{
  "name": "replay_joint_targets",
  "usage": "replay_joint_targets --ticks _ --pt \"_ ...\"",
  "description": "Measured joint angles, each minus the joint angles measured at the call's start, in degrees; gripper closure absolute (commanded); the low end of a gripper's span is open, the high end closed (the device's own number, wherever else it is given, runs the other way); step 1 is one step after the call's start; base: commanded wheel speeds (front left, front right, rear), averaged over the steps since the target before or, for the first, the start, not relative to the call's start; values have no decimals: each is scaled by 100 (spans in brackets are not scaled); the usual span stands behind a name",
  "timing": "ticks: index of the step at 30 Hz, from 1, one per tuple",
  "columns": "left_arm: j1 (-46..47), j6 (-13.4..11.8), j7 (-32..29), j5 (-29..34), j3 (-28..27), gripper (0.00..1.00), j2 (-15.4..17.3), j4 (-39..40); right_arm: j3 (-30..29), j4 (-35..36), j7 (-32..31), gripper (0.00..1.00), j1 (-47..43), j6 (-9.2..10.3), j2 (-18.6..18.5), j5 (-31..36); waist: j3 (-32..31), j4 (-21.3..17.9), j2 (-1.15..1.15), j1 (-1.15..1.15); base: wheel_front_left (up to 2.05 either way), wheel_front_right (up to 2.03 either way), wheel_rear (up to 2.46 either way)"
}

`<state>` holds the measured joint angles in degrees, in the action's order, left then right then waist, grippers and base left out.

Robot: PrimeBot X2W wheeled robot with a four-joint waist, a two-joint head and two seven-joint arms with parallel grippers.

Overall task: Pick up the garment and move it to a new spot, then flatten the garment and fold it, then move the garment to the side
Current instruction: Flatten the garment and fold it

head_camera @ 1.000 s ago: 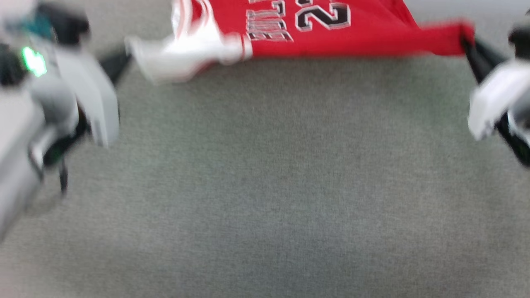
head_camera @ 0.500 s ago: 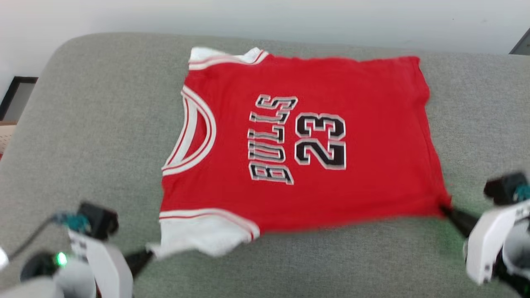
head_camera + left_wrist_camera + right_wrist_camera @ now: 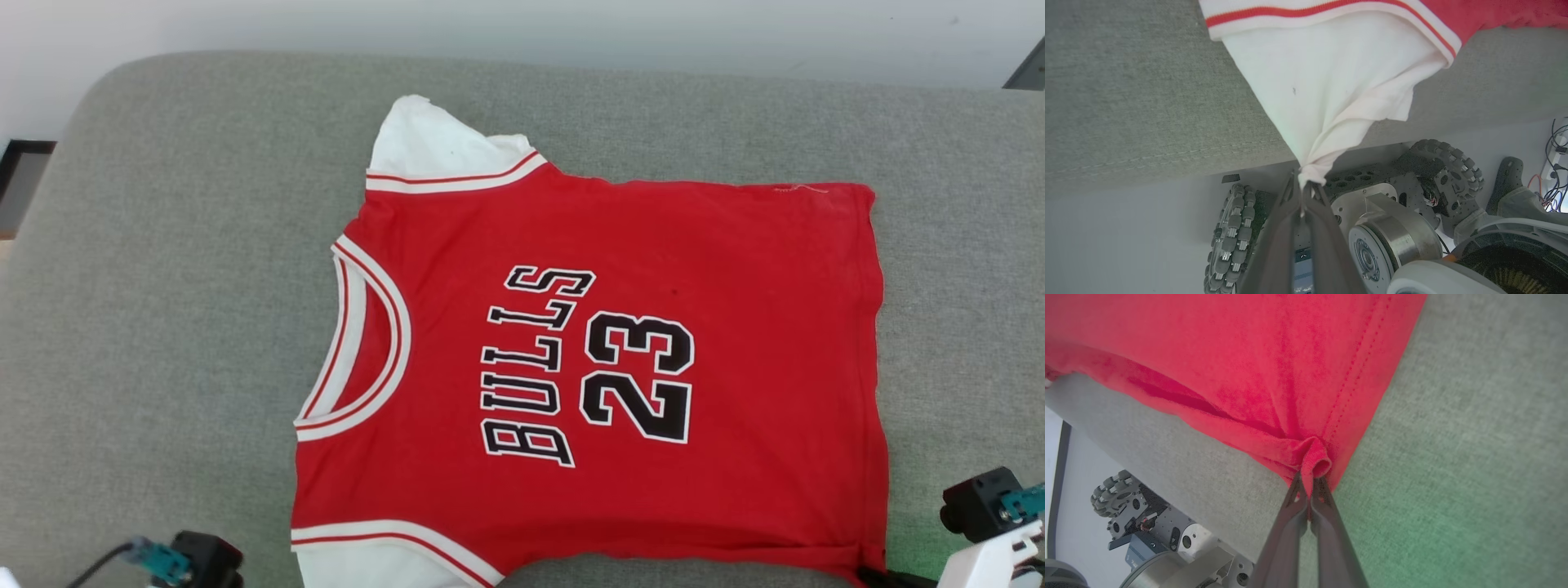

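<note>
Left gripper (image 3: 1303,184): 2 fingers pressed fully together, pinching the bunched tip of the white sleeve (image 3: 1327,90).
Right gripper (image 3: 1310,488): fingers likewise closed, on the near right hem corner (image 3: 1315,459); the cloth puckers at the pinch.
T-shirt (image 3: 588,367): spreads from both grips toward the far side, print up, flat on the grey cushion (image 3: 163,286). Long axis runs left-right, with the collar (image 3: 359,343) left and the hem right. The near edge spans the 2 grips, and each arm is nearest its own corner.
Pose: both arms low at the cushion's near edge, fingers pointing mostly down. The left pinch hangs just off that edge, above the base wheels (image 3: 1233,228).
Judgement: the shirt looks flattened; a fold would carry the near edge toward the far edge.
</note>
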<state>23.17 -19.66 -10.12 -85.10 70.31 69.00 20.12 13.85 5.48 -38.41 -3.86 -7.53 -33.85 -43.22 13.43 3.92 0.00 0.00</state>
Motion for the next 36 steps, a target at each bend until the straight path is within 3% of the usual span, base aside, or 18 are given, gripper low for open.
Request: replay_joint_targets --ticks 5,12,16,20,27,36 --pt "54 -79 127 94 -124 100 250 165 -300 335 -147 100 -163 0 85 47 38 -32 0 0 0 0 0" --pt "937 -91 100 826 -650 100 724 360 -613 692 -196 100 315 0 207 301 79 -101 0 0 0 0 0" --pt "1606 201 -232 1278 -932 100 699 171 -604 587 -190 100 917 0 294 483 125 -173 0 0 0 0 0" --pt "2314 676 -625 1661 -1096 100 269 -430 -414 176 -157 100 1591 0 346 628 215 -230 0 0 0 0 0" --pt "3184 1586 -1106 2132 -943 100 -914 -2082 90 -849 24 100 2586 0 511 798 377 -323 0 0 0 0 0" --pt "3433 2261 -1473 2156 -568 100 -2008 -4045 831 -1923 294 100 3239 0 636 612 457 -451 0 0 0 0 0"
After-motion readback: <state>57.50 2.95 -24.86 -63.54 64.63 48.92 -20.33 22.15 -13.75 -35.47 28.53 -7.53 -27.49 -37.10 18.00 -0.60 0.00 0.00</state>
